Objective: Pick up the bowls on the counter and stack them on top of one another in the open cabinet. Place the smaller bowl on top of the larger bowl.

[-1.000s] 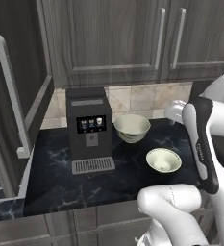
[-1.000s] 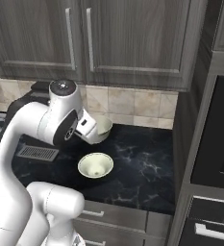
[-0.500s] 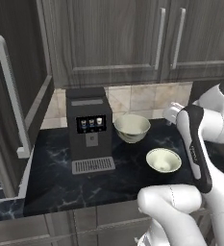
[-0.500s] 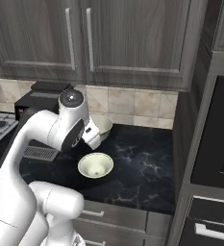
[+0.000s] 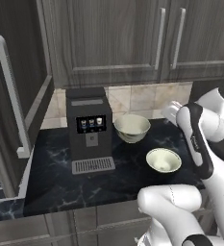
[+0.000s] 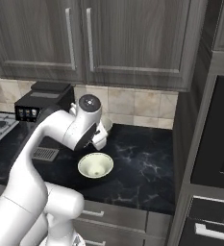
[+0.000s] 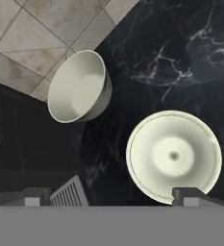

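with the gripper (image 7: pixel 108 194) wide open and empty above the counter (image 7: pixel 180 53), lower it over the rim of the larger bowl (image 7: pixel 80 86) (beside the coffee machine (image 5: pixel 88 129)), leaving the smaller bowl (image 7: pixel 173 156) near the front edge.

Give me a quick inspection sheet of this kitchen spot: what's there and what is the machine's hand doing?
Surface: black marbled counter, nothing spilled.
Job's things: deep bowl near the tiled wall; shallow bowl closer to the front edge; both upright, apart, not stacked.
Clutter: coffee machine left of the bowls.
Hand: hand open, above the bowls, holding nothing.
Cables: nothing seen.
Surroundings: closed wall cabinets; open cabinet door at left; oven at right.
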Robot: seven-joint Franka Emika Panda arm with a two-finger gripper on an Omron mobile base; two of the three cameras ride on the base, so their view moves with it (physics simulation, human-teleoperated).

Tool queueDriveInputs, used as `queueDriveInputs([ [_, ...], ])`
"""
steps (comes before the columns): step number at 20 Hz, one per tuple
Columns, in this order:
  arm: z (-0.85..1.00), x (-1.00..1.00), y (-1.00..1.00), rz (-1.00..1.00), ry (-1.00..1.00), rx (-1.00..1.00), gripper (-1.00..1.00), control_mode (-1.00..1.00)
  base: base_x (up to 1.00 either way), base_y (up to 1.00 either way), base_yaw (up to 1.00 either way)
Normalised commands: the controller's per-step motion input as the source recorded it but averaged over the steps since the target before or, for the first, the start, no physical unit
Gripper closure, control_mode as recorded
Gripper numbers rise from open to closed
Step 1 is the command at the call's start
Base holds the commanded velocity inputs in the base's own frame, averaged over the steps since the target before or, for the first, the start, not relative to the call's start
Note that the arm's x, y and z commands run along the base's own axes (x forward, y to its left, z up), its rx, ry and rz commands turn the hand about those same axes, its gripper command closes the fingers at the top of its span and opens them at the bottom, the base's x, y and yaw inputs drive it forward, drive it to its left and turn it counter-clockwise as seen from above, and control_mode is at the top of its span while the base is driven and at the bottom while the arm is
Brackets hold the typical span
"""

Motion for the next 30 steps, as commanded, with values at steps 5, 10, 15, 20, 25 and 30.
queueDriveInputs([
  [5,-0.20,0.33,0.00,0.00,0.00,0.07,-1.00,-1.00,0.00,0.00,0.00],
  [10,-0.19,0.32,-0.01,0.00,0.00,0.05,-1.00,-1.00,0.00,0.00,0.00],
  [15,-0.21,0.34,-0.02,0.00,0.00,0.04,-1.00,-1.00,0.00,0.00,0.00],
  [20,-0.21,0.34,0.00,0.00,-0.01,0.01,-1.00,-1.00,0.00,0.00,0.00],
  [25,-0.25,0.36,0.00,0.00,-0.01,0.00,-1.00,-1.00,0.00,0.00,0.00],
  [30,-0.31,0.37,0.00,0.00,0.00,0.00,-1.00,-1.00,0.00,0.00,0.00],
])
